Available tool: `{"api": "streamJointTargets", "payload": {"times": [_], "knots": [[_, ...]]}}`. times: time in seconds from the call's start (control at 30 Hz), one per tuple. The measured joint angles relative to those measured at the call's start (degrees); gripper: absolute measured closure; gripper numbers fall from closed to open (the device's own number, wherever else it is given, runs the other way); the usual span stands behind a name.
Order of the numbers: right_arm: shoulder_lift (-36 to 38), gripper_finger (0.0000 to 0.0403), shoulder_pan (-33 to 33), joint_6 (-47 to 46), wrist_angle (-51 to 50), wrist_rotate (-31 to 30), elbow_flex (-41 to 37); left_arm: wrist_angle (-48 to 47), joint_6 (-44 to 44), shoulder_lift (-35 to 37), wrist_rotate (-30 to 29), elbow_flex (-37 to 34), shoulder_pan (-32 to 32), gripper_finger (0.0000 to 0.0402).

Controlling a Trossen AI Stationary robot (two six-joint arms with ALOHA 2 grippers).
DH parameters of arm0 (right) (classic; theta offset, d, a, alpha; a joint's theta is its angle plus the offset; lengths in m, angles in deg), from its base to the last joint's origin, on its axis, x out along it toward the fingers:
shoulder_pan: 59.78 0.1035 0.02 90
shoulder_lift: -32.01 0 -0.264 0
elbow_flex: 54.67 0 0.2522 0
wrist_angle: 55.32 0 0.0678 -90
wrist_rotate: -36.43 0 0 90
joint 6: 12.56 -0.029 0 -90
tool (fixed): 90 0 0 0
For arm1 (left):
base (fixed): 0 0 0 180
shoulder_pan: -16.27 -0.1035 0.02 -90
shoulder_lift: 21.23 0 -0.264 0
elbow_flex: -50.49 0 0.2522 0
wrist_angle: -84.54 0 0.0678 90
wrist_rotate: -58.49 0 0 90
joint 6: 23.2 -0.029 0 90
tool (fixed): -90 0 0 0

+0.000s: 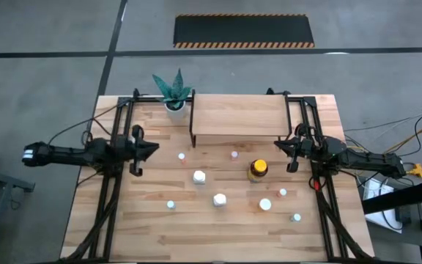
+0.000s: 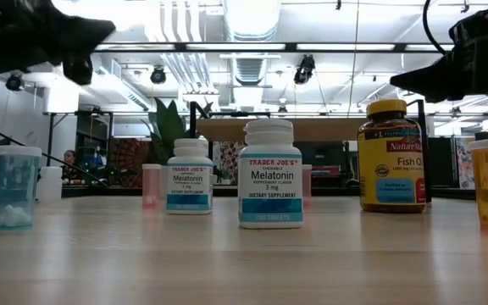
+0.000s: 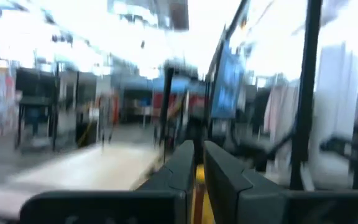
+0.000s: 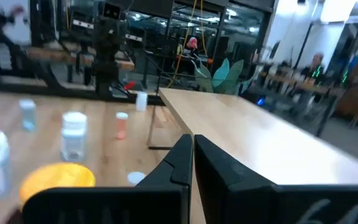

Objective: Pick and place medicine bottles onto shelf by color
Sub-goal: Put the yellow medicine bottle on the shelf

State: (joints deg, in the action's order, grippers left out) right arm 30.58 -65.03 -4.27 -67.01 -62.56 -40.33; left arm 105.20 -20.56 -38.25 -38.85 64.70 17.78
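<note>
Grey concrete floor with a black hazard-striped mat (image 1: 244, 31) surrounds the light-wood bench (image 1: 123, 235); at its far edge stands the shelf (image 1: 237, 117), a pale board on thin black legs whose long axis runs left to right across the bench, bare on top; just beside its left end sits a white pot with a green plant (image 1: 173, 92). All the medicine bottles stand upright on the bench in front of the shelf, caps up, none lying down; the amber bottle with the yellow cap (image 1: 258, 169) is right of centre, near the right arm, and from the low view its label faces the camera; two white Melatonin bottles, the farther (image 1: 199, 176) and the nearer (image 1: 219, 199), stand near the middle, labels likewise facing the low camera; two small pink vials (image 1: 182, 155) and (image 1: 234, 155) stand close to the shelf's front edge; a pale-capped vial (image 1: 171, 204) is left of the nearer white bottle; an orange-tinted one (image 1: 265, 204), another small vial (image 1: 283, 193) and a further vial (image 1: 296, 217) sit toward the front right. Left tool (image 1: 154, 149) hovers over the bench's left side, pointing inward toward the centre, fingers clenched together on nothing; right tool (image 1: 277, 146) hovers by the shelf's right end, just behind the amber bottle, pointing inward, fingers pressed together and empty.
</note>
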Motion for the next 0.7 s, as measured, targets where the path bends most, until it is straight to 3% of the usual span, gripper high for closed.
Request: {"api": "streamJointTargets", "payload": {"times": [0.2,0.43,0.7], "knots": [[-0.01,0.0394,-0.01,-15.9,0.86,-0.17,0.0,4.48,-1.82,-0.09,1.3,0.0,0.03,0.0382],[-0.17,0.0394,0.0,-14.08,2.28,-0.18,0.0,14.96,-1.62,-0.44,1.3,0.0,0.03,0.0382],[-0.2,0.0394,0.0,-20.83,2.6,-0.07,0.0,16.2,-4.18,-0.85,0.69,0.0,0.01,0.0382]]}}
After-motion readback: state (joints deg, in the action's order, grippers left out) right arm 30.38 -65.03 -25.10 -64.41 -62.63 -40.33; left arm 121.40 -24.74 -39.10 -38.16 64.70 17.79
